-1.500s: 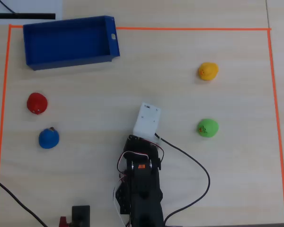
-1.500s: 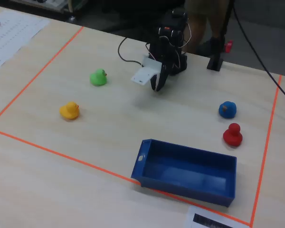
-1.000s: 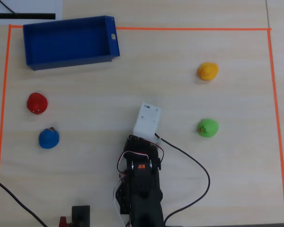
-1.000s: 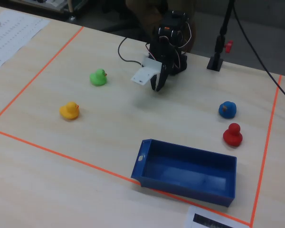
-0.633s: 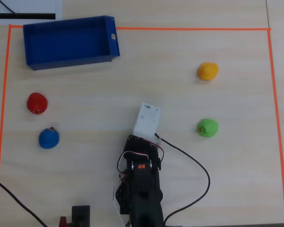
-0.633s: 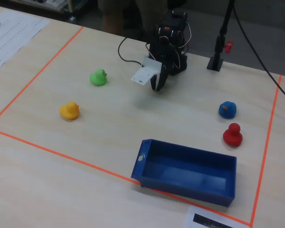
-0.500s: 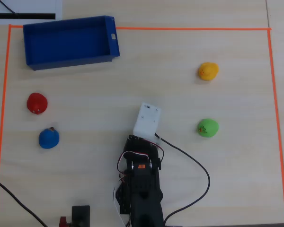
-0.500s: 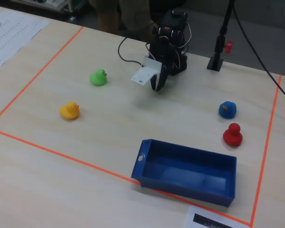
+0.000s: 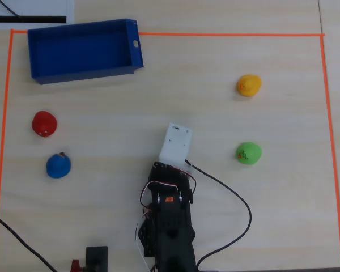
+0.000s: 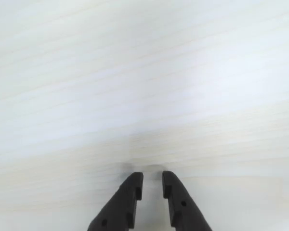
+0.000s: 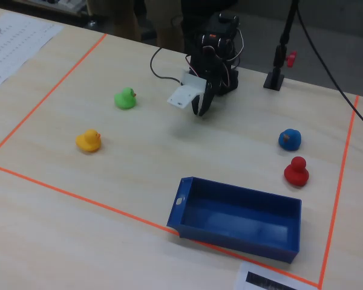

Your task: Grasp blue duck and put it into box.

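Four ducks are sitting on the table (image 9: 158, 96) in the overhead view: the blue duck (image 9: 58, 165) at the left, just below the red duck (image 9: 45, 123), with the yellow duck (image 9: 249, 85) and green duck (image 9: 249, 153) well apart at the right. The box (image 9: 79, 71) is lying at upper left, holding nothing. In the wrist view the gripper (image 10: 152, 182) is hanging over bare wood — fingertips nearly together, gripping nothing. In the fixed view the gripper (image 11: 201, 110) is pointing down near the arm's base, far from the blue duck (image 11: 289, 139).
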Action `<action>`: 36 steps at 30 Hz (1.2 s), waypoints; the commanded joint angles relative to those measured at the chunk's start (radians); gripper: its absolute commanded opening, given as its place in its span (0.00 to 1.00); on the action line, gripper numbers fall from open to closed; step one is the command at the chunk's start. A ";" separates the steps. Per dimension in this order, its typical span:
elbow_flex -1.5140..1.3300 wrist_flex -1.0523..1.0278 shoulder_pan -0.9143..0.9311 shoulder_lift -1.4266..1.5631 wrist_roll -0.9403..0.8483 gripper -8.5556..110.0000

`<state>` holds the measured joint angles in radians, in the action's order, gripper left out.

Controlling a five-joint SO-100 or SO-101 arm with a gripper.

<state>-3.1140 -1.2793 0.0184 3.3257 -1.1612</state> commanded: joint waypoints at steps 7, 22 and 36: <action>0.003 -0.021 0.008 -0.014 -0.005 0.09; 0.003 -0.017 0.002 -0.014 0.006 0.07; 1.134 -0.408 -0.261 -0.873 0.146 0.35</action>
<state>-2.4835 -1.5002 -0.0230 2.7182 -1.1275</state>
